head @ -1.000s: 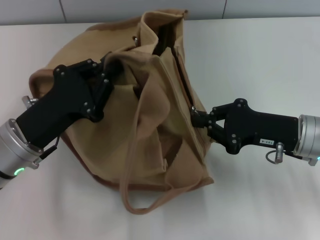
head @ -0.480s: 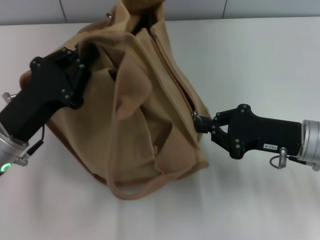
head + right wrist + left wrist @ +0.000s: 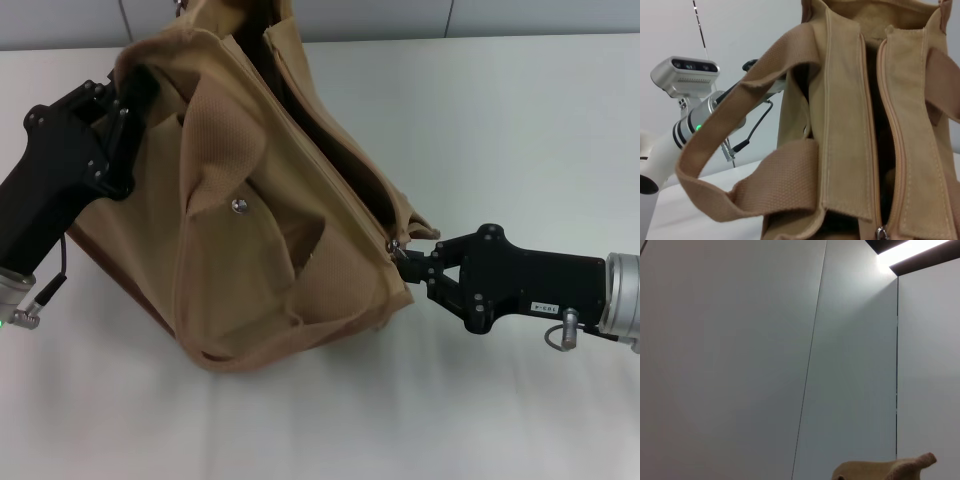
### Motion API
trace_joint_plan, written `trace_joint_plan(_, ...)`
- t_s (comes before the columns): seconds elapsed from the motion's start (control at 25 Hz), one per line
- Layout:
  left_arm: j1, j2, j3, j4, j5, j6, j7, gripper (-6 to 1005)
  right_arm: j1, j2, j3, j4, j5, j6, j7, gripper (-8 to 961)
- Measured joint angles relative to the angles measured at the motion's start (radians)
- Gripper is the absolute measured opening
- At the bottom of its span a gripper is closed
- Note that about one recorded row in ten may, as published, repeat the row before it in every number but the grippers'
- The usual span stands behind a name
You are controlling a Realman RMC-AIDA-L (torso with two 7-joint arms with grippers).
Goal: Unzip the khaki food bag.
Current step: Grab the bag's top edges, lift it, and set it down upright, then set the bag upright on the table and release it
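Observation:
The khaki food bag [image 3: 260,250] lies tilted on the white table [image 3: 520,120], its front pocket with the silver snap [image 3: 239,205] facing up. My left gripper [image 3: 128,92] is shut on the bag's far left top edge and holds it up. My right gripper [image 3: 403,256] is shut on the metal zipper pull [image 3: 396,246] at the bag's near right end. The zipper gap [image 3: 320,130] stands open along most of the top. The right wrist view shows the open zipper, the pull [image 3: 881,233] and a webbing handle [image 3: 730,150]. The left wrist view shows only a scrap of bag fabric [image 3: 885,471].
The table stretches bare to the right and front of the bag. A grey wall [image 3: 60,20] runs along its far edge. My left arm [image 3: 715,117] and a camera unit [image 3: 685,75] show behind the bag in the right wrist view.
My left gripper has moved farther back and left with the bag's end. My right gripper has held the zipper pull roughly in place. The bag is stretched out and the snap now shows.

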Motion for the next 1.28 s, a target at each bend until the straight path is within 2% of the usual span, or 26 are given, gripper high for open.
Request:
trace_joint_plan(0.68, 0.006, 0.003, -0.013, 0.0, -0.001, 0.001, -0.01, 69, -0.015, 0.001, 0.011, -0.007, -0.02, -0.007, 0.005, 116)
trace_joint_plan(1.04, 0.009, 0.003, -0.013, 0.0, -0.001, -0.005, -0.01, 73, -0.033, 0.006, 0.106, -0.02, -0.018, -0.013, 0.014, 162)
trace_joint_plan(1.28, 0.009, 0.004, -0.013, 0.0, -0.001, -0.007, -0.012, 76, -0.054, 0.006, 0.119, -0.062, -0.017, -0.001, 0.0, 284)
